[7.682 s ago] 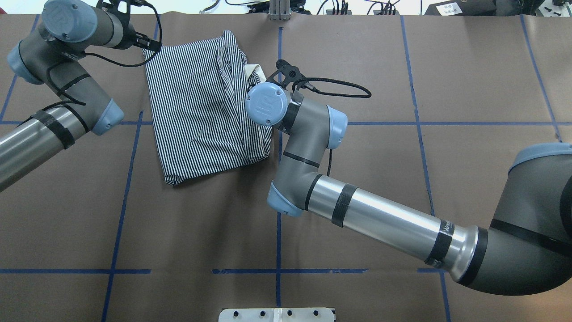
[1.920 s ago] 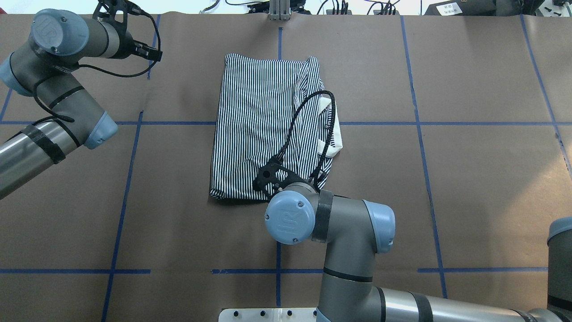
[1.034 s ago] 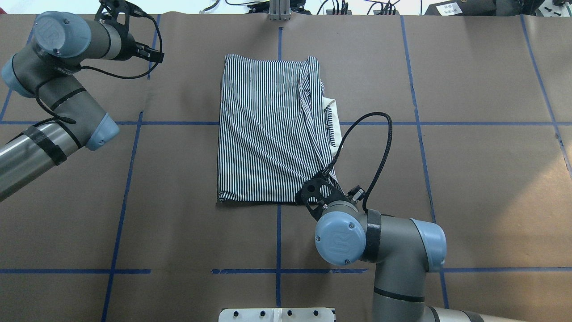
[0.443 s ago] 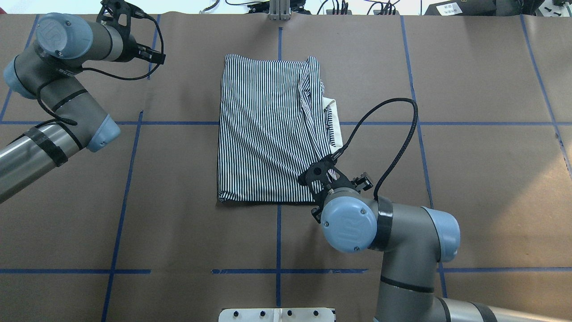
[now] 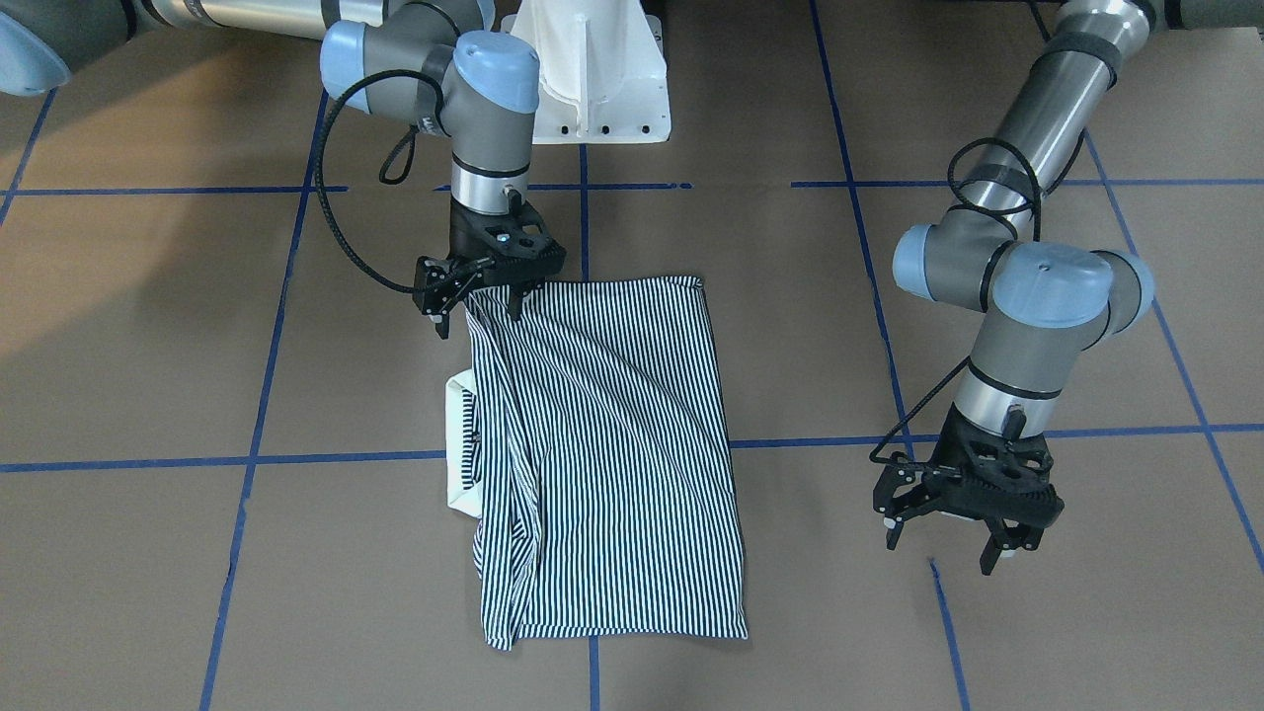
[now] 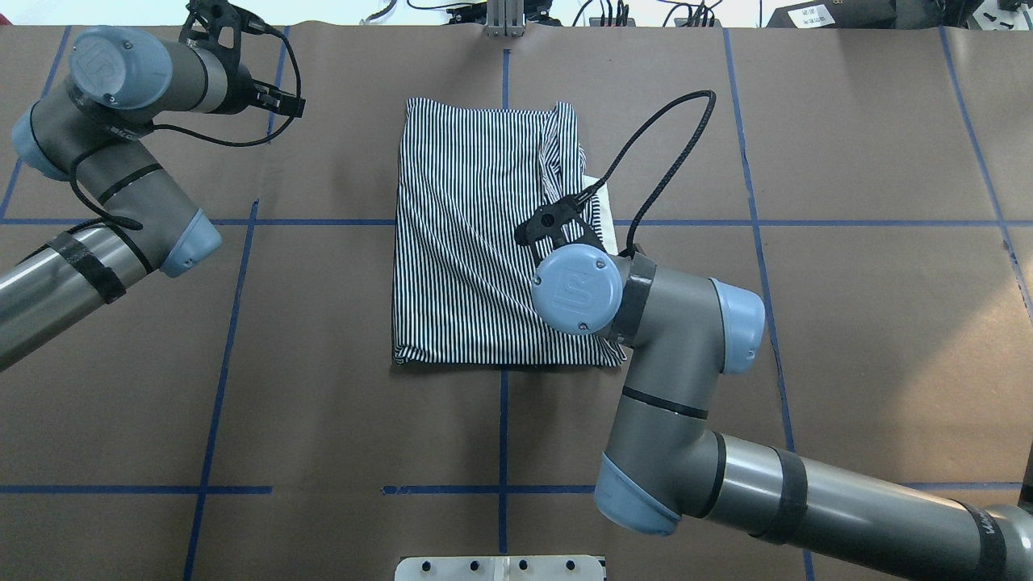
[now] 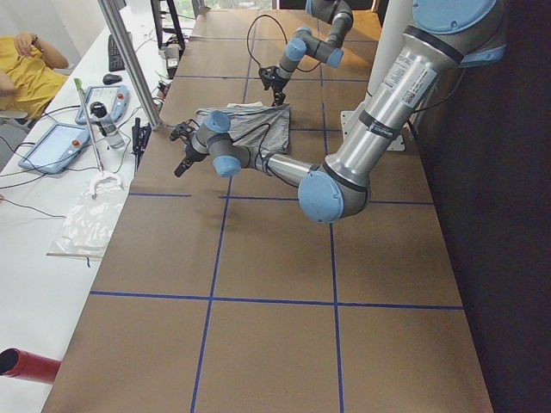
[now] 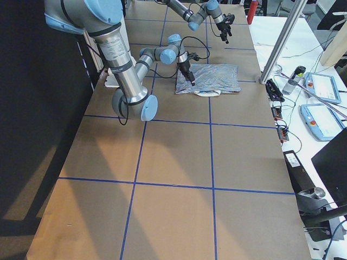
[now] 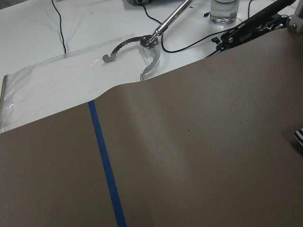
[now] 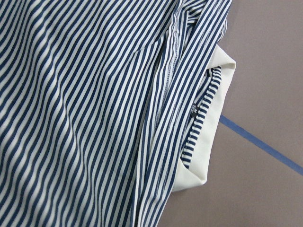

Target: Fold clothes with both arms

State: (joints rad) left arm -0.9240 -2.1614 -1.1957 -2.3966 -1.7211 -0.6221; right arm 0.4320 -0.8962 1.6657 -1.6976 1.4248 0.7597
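Right gripper (image 5: 478,316) hangs spread and empty just above a corner of the folded shirt (image 5: 612,464) on the table (image 5: 987,326), left gripper (image 5: 943,553) likewise spread and empty well aside; recommend pinching all layers squarely and tucking in the protruding collar (image 5: 457,454).

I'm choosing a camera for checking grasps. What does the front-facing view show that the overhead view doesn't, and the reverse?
Only front-facing: clear tool fingers, spread, the right tool at the shirt's robot-side corner, the left tool over bare paper. Only overhead: cables beyond the paper's far edge; there the right wrist hides its tool. Both: the folded striped shirt, its cream collar, the blue tape grid.
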